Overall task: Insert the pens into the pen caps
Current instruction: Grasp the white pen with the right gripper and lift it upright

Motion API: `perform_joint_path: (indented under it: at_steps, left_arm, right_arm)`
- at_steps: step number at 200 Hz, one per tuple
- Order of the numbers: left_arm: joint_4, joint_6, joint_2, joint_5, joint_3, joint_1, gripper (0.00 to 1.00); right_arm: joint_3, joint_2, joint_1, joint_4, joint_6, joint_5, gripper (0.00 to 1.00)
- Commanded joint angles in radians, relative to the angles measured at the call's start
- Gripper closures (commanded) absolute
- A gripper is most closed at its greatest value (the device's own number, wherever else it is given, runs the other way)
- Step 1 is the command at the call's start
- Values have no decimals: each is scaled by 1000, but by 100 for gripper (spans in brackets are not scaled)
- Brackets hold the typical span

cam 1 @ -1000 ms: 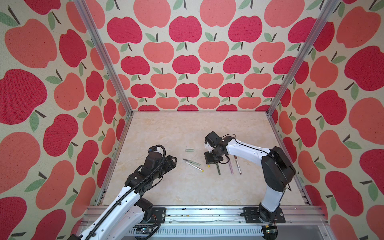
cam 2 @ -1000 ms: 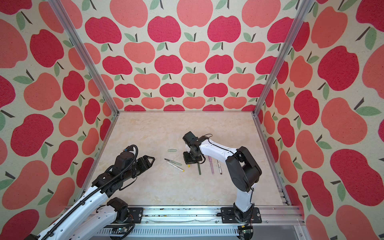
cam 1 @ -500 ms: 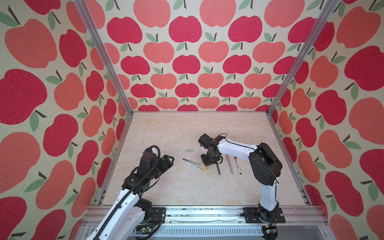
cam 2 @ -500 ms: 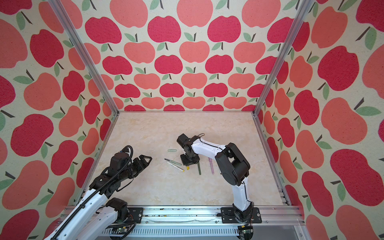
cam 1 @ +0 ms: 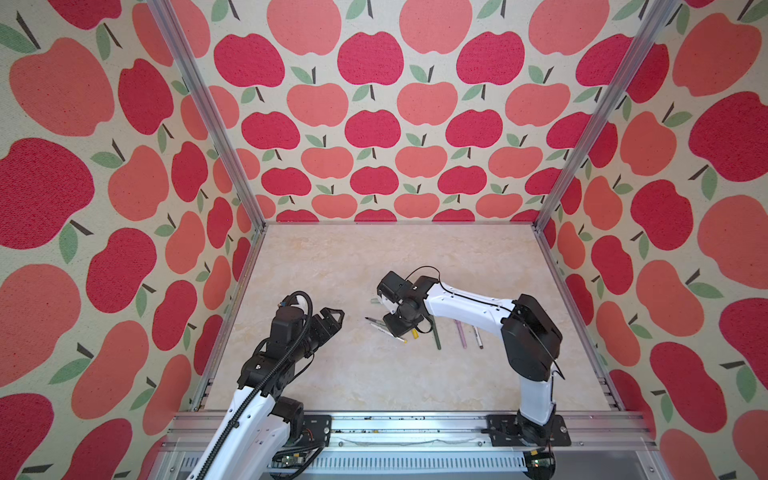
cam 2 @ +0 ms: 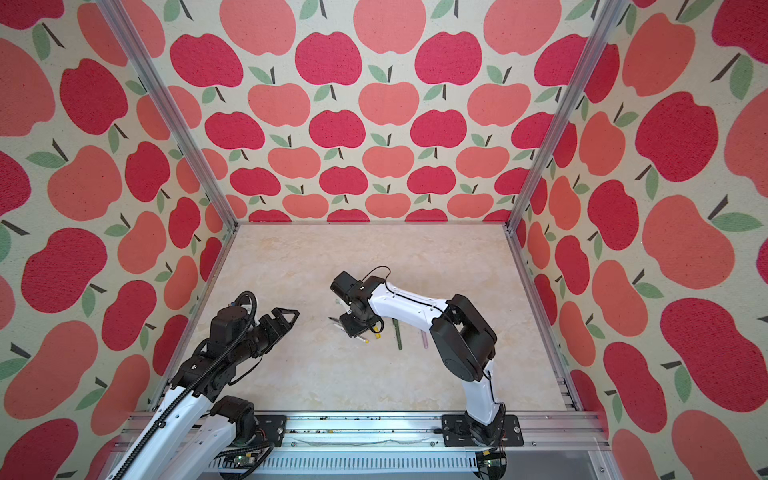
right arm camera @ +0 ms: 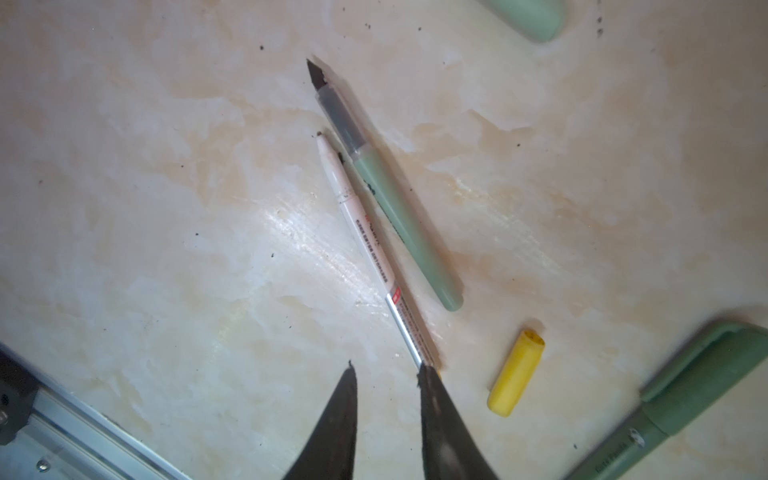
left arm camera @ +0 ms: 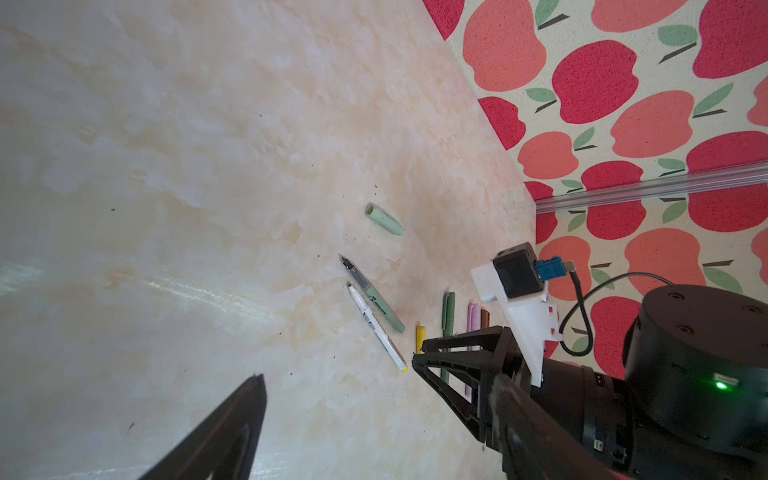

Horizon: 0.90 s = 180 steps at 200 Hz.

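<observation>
Two uncapped pens lie side by side: a pale green pen (right arm camera: 390, 199) (cam 1: 376, 321) and a white pen with a yellow end (right arm camera: 365, 249) (cam 1: 388, 332). A yellow cap (right arm camera: 517, 374) (left arm camera: 421, 336) lies just beside them, and a pale green cap (left arm camera: 384, 219) (cam 1: 376, 300) lies farther back. My right gripper (right arm camera: 386, 370) (cam 1: 392, 328) hangs low over the white pen's rear end, open a little, with nothing between its fingers. One fingertip (right arm camera: 424, 374) covers that end. My left gripper (left arm camera: 376, 378) (cam 1: 334, 318) stands wide open and empty, left of the pens.
To the right of the yellow cap lie a capped dark green pen (cam 1: 436, 336) (right arm camera: 685, 407), a capped pink pen (cam 1: 461, 336) and a white pen with a brown cap (cam 1: 478, 336). Apple-patterned walls enclose the marbled table (cam 1: 374, 374), and a metal rail (cam 1: 395, 428) runs along its front.
My right gripper has moved left from the capped pens to the white pen's rear end, and its jaws have parted slightly. My left gripper has opened wider and barely shifted.
</observation>
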Motion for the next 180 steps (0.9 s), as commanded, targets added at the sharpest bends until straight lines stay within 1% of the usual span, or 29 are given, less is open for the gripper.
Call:
perform_joint_path:
  at_steps: [1,107,154,180]
  left_arm:
    - [-54,21,-24,7,-9,8,12]
    - [-61,14,-47,13,-29,23,12]
    - [-65,14,-60,18,-32,34,11]
    - [-73,13,-71,22,-32,41,11]
  right_arm:
    - [27,54,4,-9,-33,-26,71]
    - [90,171,20,-1,-49,-41,71]
    - [171,254,44,-28,-56,-48,75]
    - [201,288,54,-48,-63,-40,81]
